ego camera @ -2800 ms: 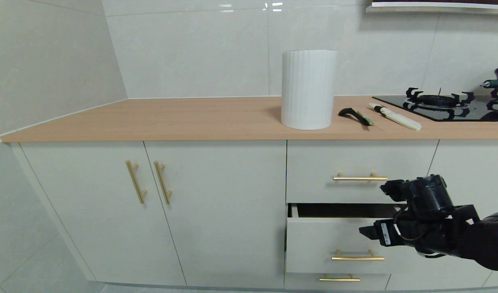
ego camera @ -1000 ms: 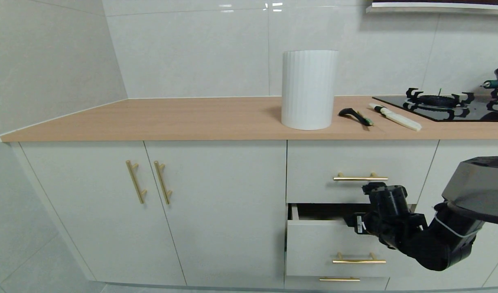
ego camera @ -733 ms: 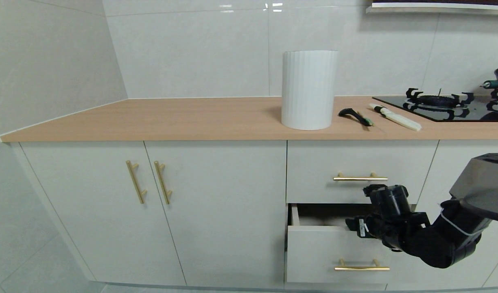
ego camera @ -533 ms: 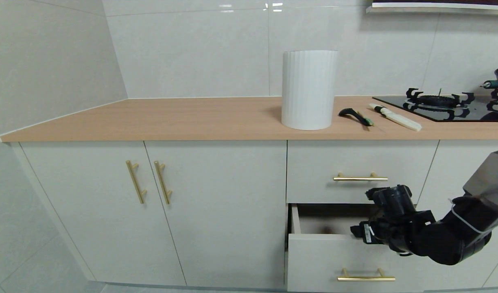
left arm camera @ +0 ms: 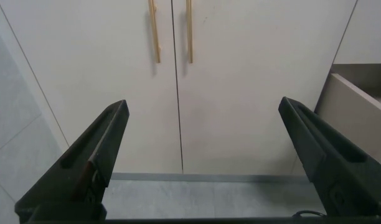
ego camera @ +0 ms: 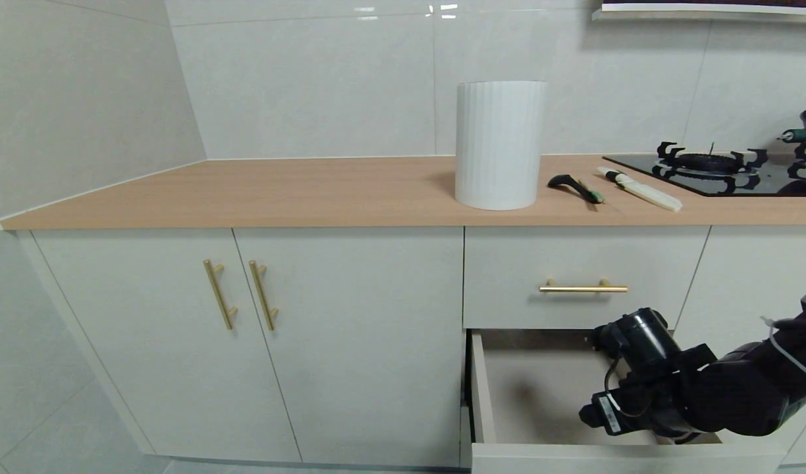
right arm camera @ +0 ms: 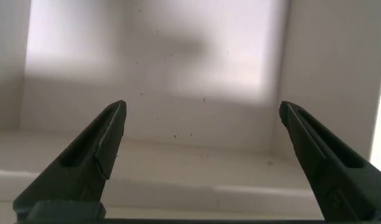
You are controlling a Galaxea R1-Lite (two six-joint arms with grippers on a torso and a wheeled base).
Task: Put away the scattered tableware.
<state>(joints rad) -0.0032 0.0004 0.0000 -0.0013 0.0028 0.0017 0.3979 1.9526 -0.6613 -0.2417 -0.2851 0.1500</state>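
Right end effector [right arm camera: 201, 117] is spread wide with nothing in it, sitting low inside the pulled-out drawer [ego camera: 480, 388], pointed at its pale inner walls. From the head view I can't tell whether it touches the drawer front. The top drawer [ego camera: 584, 276] directly above is closed. Left end effector [left arm camera: 203, 106] is also wide open and holding nothing, down low and facing the double cabinet doors [left arm camera: 178, 62], with the open drawer's side at the edge of its view. The tableware is up on the table [ego camera: 278, 191]: a black-handled utensil [ego camera: 574, 187], possibly a peeler but too small to be sure, lies just right of the white ribbed canister [ego camera: 500, 145]. A white knife [ego camera: 639, 189] lies beside it, near the hob [ego camera: 719, 172]. The two are close together but apart.
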